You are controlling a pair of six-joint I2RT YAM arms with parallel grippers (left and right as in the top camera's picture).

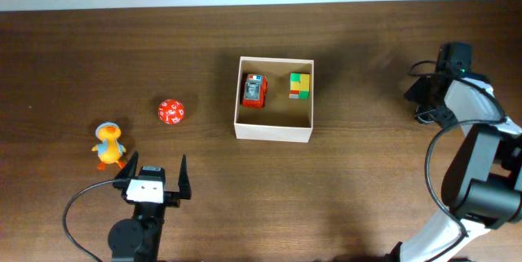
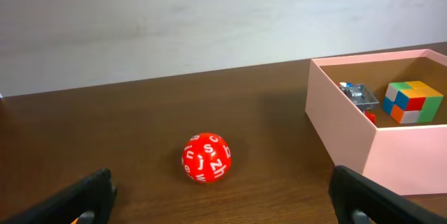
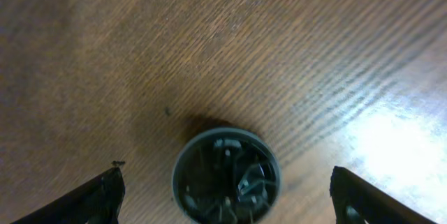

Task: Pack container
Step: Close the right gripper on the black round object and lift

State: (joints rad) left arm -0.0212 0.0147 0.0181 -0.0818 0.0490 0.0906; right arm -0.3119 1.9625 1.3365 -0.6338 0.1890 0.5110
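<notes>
When looking to the left arm (image 1: 134, 233): sits low at the near edge of the table (image 1: 342, 205), forearm aimed straight away from that edge. Ends in the left gripper (image 1: 159, 164), jaws spread wide, clasping nothing, touching nothing. Faces a red ball (image 2: 206, 158) printed with white letters, well ahead of the fingertips and in line with the gap between them. Has an orange and yellow duck (image 1: 108, 145) near the outer side of the left finger, apart from it.

For the right arm (image 1: 477, 172): stands folded at the right edge of the table, links bent back on themselves, wrist turned down toward the wood. Carries the right gripper (image 3: 223, 174) released, fingers (image 3: 98, 196) far apart at the lower corners of the right wrist view, gripping nothing. Hangs over a dark round object (image 3: 227, 196) on the tabletop; cannot tell what that is, nor whether touched.

As for the container (image 1: 273, 132): rests mid-table, upright and open-topped, well apart from both grippers, to the right of the ball. Holds a red toy car (image 1: 254, 91) by its left wall and a multicoloured cube (image 1: 300, 85) toward the far right corner, the two apart. Stands with its pale near wall off to the right of the left gripper's line to the ball
</notes>
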